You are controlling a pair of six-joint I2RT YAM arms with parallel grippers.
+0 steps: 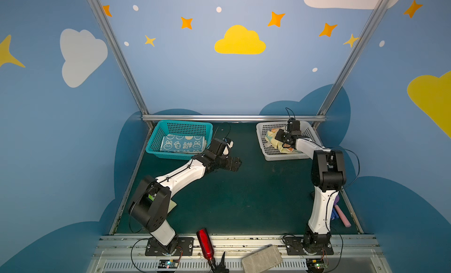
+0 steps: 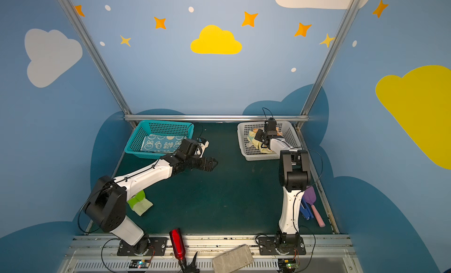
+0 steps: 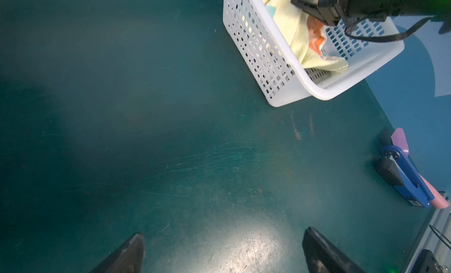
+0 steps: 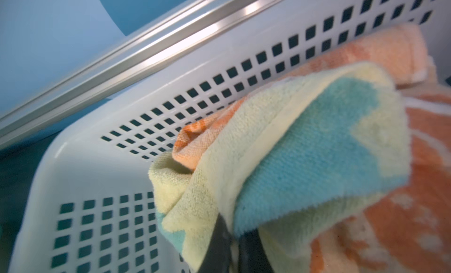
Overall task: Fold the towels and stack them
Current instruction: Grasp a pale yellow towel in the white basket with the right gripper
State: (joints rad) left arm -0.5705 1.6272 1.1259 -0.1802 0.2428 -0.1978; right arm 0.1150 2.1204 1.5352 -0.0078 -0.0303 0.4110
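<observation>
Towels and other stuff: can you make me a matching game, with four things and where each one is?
Things:
1. blue rabbit towel
2. yellow-and-blue towel
3. red bottle
4. left gripper

Places:
A. above the bare green mat, jaws open
B. folded in the teal basket
C. lying across the front rail
D. in the white basket, pinched by the right gripper

Pairs: 1-B, 2-D, 3-C, 4-A

Both top views are evenly and softly lit, their wide lens splaying the silver aluminium frame posts (image 1: 115, 52) outward near the edges. In the left wrist view a white glare patch sits on the dark green bench (image 3: 170, 137), with scratches glinting and part of it in shade. The right wrist view is fairly sharp: the white perforated plastic basket (image 4: 80, 171) shows clear holes and the pale yellow and light blue terry towel (image 4: 317, 149) shows its loops.
</observation>
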